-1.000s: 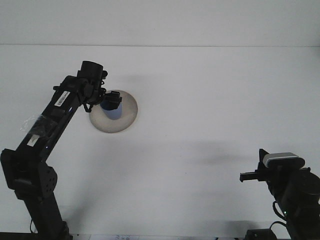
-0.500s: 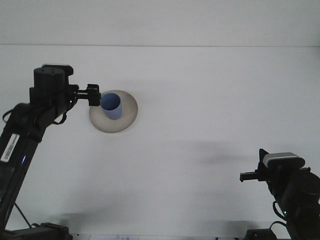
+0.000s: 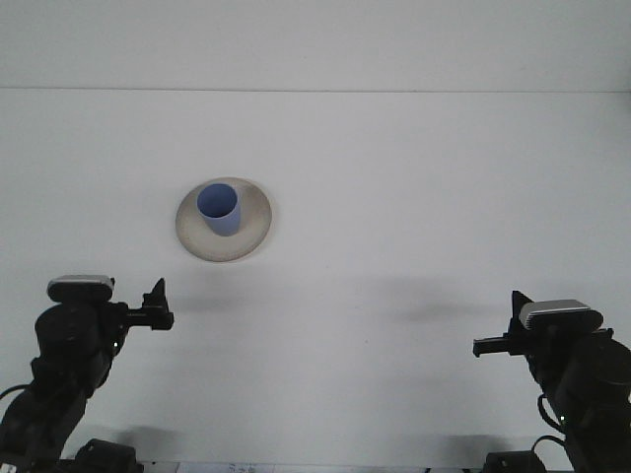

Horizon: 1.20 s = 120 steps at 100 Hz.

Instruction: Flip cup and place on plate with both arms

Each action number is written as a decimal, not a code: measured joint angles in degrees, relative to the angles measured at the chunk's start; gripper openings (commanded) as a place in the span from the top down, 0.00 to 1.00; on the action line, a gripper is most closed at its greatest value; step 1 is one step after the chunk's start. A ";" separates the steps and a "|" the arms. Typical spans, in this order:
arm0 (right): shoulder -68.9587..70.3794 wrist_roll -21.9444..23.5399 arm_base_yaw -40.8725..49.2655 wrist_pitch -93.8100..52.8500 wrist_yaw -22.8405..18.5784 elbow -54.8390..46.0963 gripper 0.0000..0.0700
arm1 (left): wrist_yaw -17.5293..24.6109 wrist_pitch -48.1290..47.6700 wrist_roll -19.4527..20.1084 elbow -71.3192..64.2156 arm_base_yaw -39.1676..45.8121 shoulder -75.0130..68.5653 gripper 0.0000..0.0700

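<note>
A blue cup (image 3: 219, 211) stands upright, mouth up, on the middle of a round beige plate (image 3: 254, 231) at the table's left centre. Nothing touches the cup. My left gripper (image 3: 156, 308) is low near the front left edge, well clear of the plate and holding nothing. My right gripper (image 3: 493, 342) sits low at the front right, far from the plate, also with nothing in it. The left gripper's jaws are partly open, and the right gripper's are closed.
The white table (image 3: 414, 197) runs back to a pale wall. Only the plate and the cup stand on it. Both arm bases fill the front corners.
My left arm has pulled back from beside the cup on the plate to the front left edge, leaving the cup standing free. The right arm has not moved.
</note>
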 measured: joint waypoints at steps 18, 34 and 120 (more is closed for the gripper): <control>0.00 0.00 0.00 0.00 0.00 0.00 1.00 | -0.02 -0.66 -1.18 -3.15 0.02 -10.38 0.99; 0.00 0.00 0.00 0.13 0.00 0.00 1.00 | -0.15 0.07 -1.60 -2.84 0.02 -14.34 0.98; 0.00 0.00 0.00 0.44 0.00 0.00 1.00 | 0.46 11.23 4.07 -8.76 1.81 -20.26 0.98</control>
